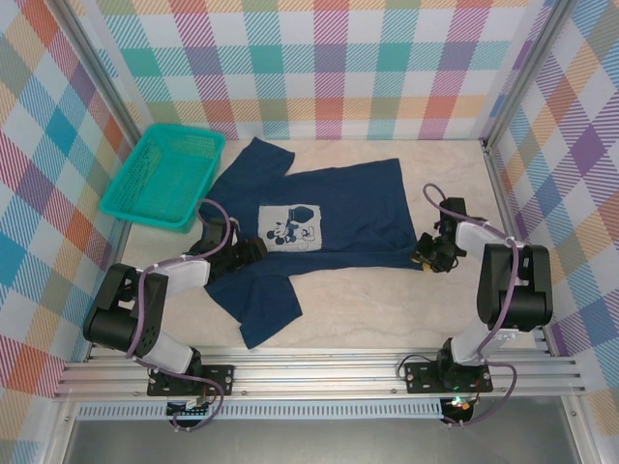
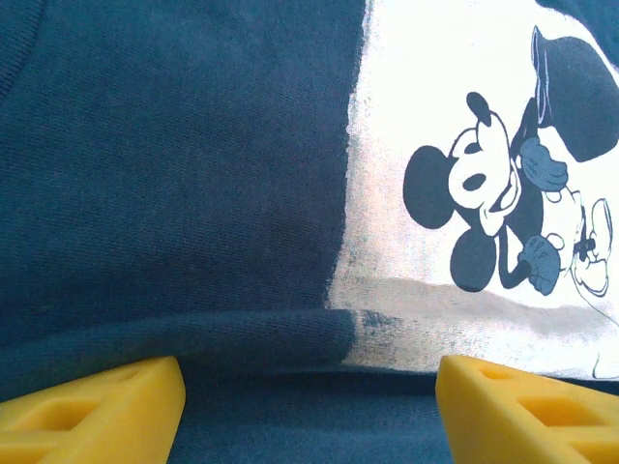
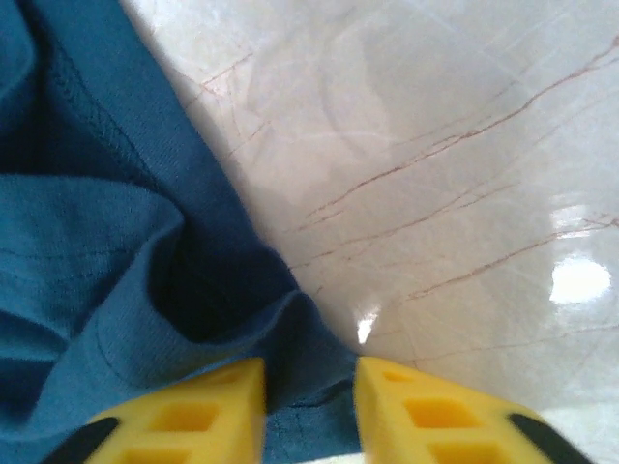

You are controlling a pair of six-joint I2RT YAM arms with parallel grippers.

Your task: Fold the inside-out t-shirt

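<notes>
Holds the left gripper wide apart over the inside-out t-shirt at 8 o'clock; pinches its hem corner in the narrow-set right gripper at 4 o'clock. Spreads flat mid-table, probably soft, light, limp: best gripped at hems or shoulders. Leaves the teal basket beyond, 10 o'clock.

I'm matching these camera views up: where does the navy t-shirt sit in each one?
Top external: t-shirt spread flat across the middle of the picture.
Left wrist: its navy cloth at left, white print at right.
Right wrist: bunched hem corner at left, running down between the right claw fingertips.
Shared landmark: the white print, at the shirt's centre in the top view too.
</notes>
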